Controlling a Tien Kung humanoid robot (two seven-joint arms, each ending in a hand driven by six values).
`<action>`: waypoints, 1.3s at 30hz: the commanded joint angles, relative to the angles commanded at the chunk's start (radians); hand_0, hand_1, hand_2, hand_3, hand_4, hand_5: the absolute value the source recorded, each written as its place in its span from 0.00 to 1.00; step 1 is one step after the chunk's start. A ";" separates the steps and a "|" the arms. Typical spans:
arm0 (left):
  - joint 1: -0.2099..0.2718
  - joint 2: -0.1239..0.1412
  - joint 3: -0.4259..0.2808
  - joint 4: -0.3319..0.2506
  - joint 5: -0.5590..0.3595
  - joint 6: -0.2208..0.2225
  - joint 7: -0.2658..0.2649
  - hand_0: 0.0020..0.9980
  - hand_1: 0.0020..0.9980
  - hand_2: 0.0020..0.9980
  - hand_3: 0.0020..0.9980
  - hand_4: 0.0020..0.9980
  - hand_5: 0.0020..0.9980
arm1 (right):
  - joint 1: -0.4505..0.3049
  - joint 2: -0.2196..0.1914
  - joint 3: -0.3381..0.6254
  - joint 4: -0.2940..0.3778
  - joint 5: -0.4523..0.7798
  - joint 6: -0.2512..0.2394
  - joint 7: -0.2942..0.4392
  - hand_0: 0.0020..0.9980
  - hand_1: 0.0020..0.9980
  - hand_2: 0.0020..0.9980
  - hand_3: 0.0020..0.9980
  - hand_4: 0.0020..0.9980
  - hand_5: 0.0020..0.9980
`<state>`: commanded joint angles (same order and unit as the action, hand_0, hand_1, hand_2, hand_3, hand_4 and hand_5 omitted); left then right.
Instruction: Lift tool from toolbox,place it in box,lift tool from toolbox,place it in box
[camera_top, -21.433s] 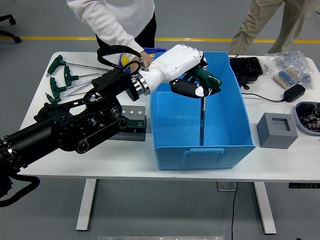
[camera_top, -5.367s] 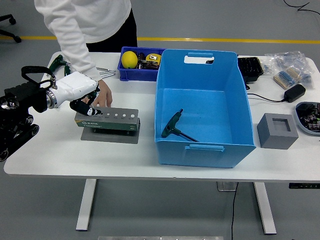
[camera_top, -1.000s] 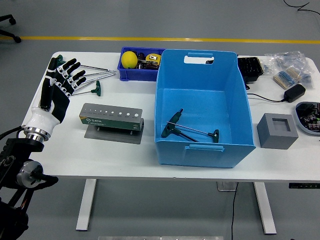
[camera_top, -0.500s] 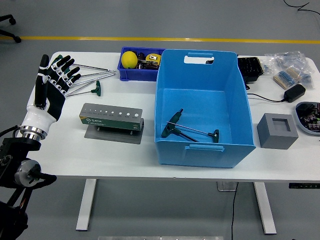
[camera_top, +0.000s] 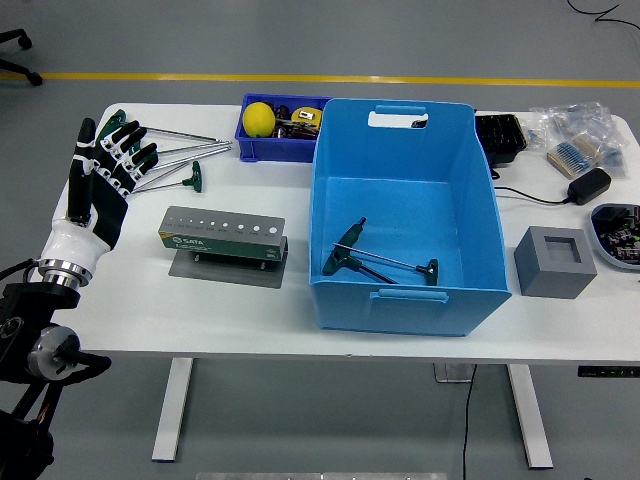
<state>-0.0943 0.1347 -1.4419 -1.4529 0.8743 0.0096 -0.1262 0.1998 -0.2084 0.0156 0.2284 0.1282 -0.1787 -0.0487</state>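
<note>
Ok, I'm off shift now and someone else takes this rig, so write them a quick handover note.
Left hand: open, fingers spread, holding nothing, raised over the table's left end. Right hand: not in view.
Two T-handle tools lie in the blue box.
The tool holder stands empty, left of the box.
More T-handle tools lie loose at the far left.
Both placements look done; probably nothing is left.

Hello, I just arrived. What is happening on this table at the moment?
Nothing is being held. The robot's left hand is raised over the table's left end with fingers spread, empty. Two green-handled T-wrenches lie in the big blue box. The grey tool holder stands beside the box with no tools in it, and more wrenches lie behind it.
</note>
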 joint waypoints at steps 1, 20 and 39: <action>0.001 -0.001 -0.005 -0.001 0.001 0.000 0.000 0.84 0.83 0.88 0.77 0.96 0.95 | 0.001 0.000 -0.001 0.000 -0.001 0.000 0.000 0.70 0.69 0.73 0.59 0.83 0.72; 0.009 -0.008 -0.040 -0.014 0.018 0.008 -0.012 0.84 0.83 0.89 0.78 0.96 0.96 | -0.002 0.003 0.006 0.002 -0.039 -0.001 -0.007 0.70 0.69 0.73 0.59 0.83 0.72; 0.021 -0.016 -0.075 -0.024 0.019 0.010 -0.012 0.83 0.82 0.89 0.78 0.96 0.96 | 0.006 0.002 -0.006 0.006 -0.025 0.000 -0.001 0.70 0.69 0.74 0.59 0.83 0.72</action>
<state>-0.0734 0.1183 -1.5174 -1.4770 0.8933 0.0193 -0.1377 0.2053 -0.2065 0.0094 0.2343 0.1035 -0.1788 -0.0498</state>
